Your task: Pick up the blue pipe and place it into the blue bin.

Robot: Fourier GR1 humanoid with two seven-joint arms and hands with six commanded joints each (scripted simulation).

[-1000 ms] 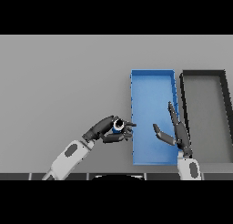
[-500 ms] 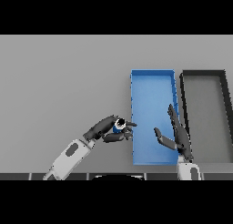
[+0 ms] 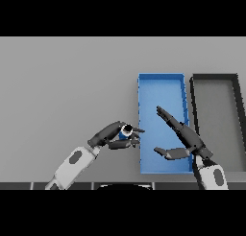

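Left hand point(image 3: 114, 135): lower centre of frame, fingers and thumb curled round the blue pipe point(image 3: 126, 131), grasping it.
Blue pipe: held in the left hand just left of the blue bin's lower left wall, outside the bin; dark open end faces up.
Blue bin point(image 3: 161, 76): right of centre, long side running up the frame.
Right hand point(image 3: 185, 140): lower right, over the bin's lower half, fingers straight, thumb spread, holding nothing.
Black bin point(image 3: 214, 77): far right, just beside the blue bin.
Table point(image 3: 62, 86): grey.
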